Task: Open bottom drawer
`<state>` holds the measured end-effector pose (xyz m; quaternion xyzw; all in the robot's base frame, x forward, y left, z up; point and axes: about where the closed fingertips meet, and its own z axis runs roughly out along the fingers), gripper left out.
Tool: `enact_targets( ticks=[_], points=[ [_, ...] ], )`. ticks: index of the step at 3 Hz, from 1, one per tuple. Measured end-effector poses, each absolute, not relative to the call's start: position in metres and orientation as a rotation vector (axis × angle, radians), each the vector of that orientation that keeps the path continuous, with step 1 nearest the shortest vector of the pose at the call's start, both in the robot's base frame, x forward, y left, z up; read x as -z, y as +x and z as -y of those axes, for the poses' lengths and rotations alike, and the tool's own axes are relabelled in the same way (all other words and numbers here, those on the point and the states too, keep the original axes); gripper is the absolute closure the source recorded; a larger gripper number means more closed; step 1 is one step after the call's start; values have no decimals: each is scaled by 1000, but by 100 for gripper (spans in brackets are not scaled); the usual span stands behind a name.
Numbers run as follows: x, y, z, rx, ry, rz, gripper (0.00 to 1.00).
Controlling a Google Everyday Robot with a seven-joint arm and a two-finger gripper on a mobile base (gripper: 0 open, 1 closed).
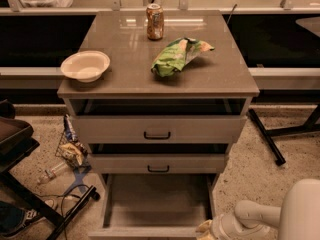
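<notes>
Your gripper (206,229) sits low at the right front corner of the bottom drawer (157,206); you cannot tell whether it grips anything. That drawer stands pulled far out below the two upper fronts, grey inside showing. On the desk (125,79), the can's (155,21) label is unreadable.

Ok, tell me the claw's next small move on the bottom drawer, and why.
Probably back the claw away from the front: the bottom drawer stands far out past the middle drawer, its grey inside in view, so the job looks done. The claw sits at its front right corner.
</notes>
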<state>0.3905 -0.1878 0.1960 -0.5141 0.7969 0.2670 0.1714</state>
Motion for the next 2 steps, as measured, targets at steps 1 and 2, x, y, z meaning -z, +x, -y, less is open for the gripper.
enact_targets(
  ticks=[1,2],
  points=[
    [-210,386,184,-707,-1506,-2205,100],
    [-210,386,184,-707,-1506,-2205,100]
  ],
)
